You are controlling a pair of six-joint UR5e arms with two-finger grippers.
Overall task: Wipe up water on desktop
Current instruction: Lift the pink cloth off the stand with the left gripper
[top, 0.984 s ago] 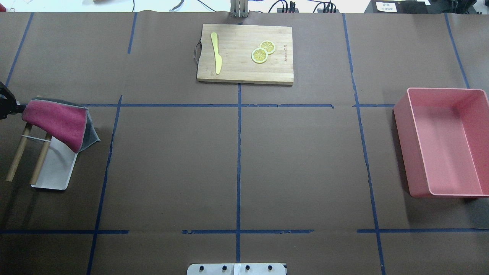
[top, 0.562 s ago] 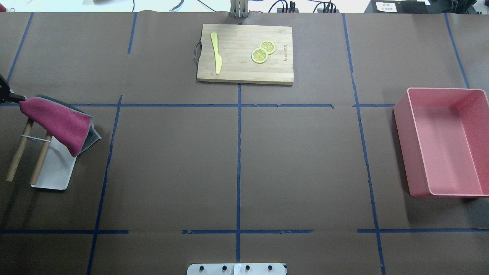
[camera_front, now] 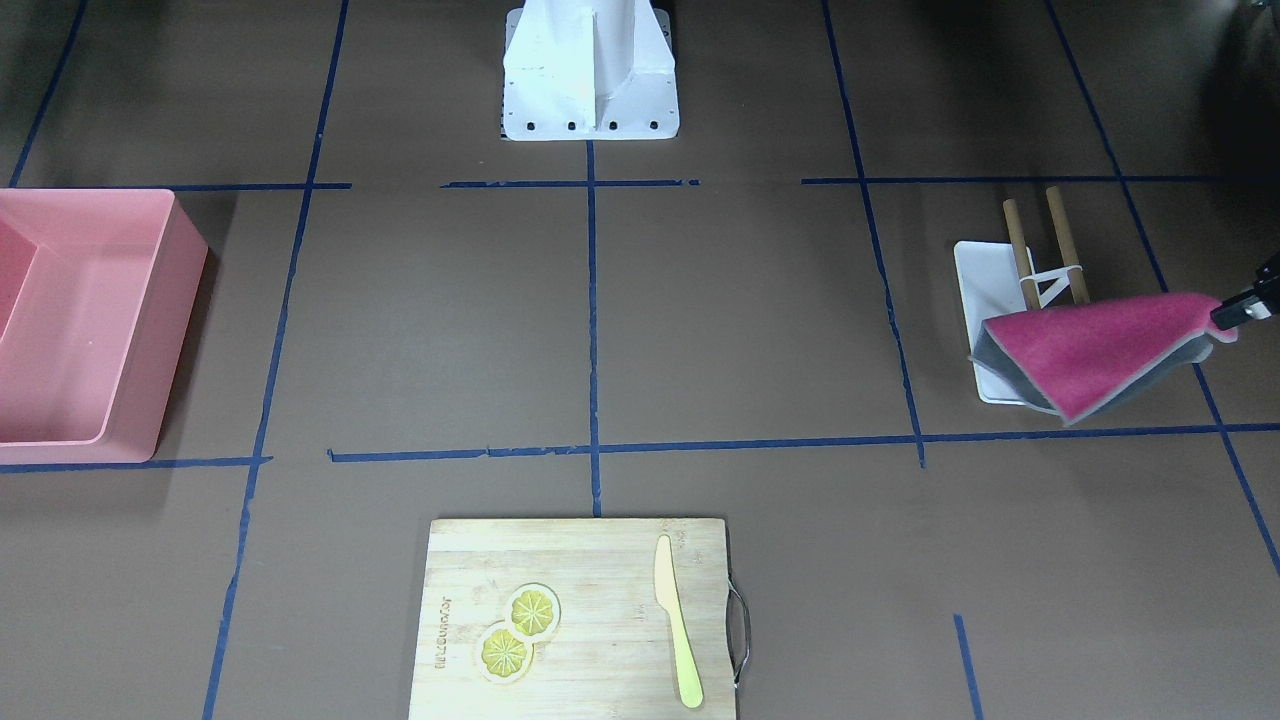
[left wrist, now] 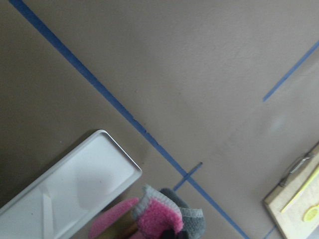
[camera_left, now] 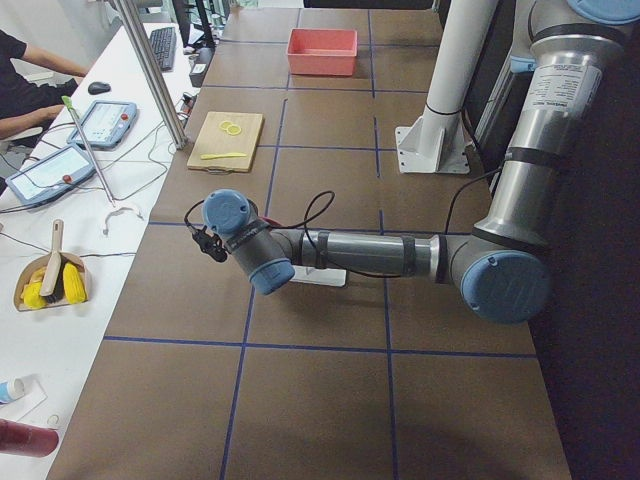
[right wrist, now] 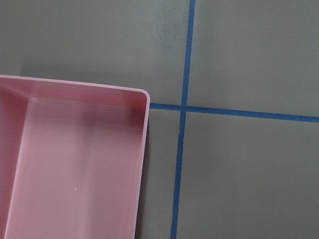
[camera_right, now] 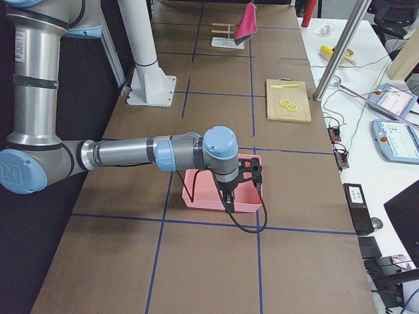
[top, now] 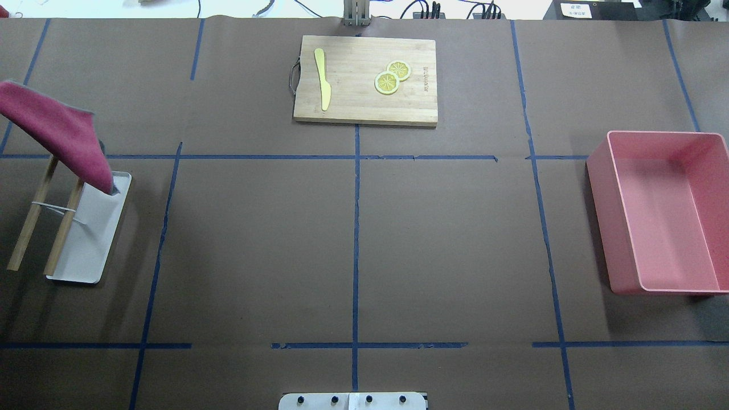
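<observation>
The left gripper (camera_front: 1243, 310), mostly cut off at the frame edge, is pinching one corner of the pink-and-grey cloth (camera_front: 1090, 352). The cloth is hanging tilted over the wooden rack (top: 60, 239) and white tray (top: 91, 250) at the left end of the brown desktop (top: 256, 239). The right gripper (camera_right: 253, 175) is hovering over the pink bin (top: 660, 216) on the right, too small and dark to tell how its jaws are standing.
</observation>
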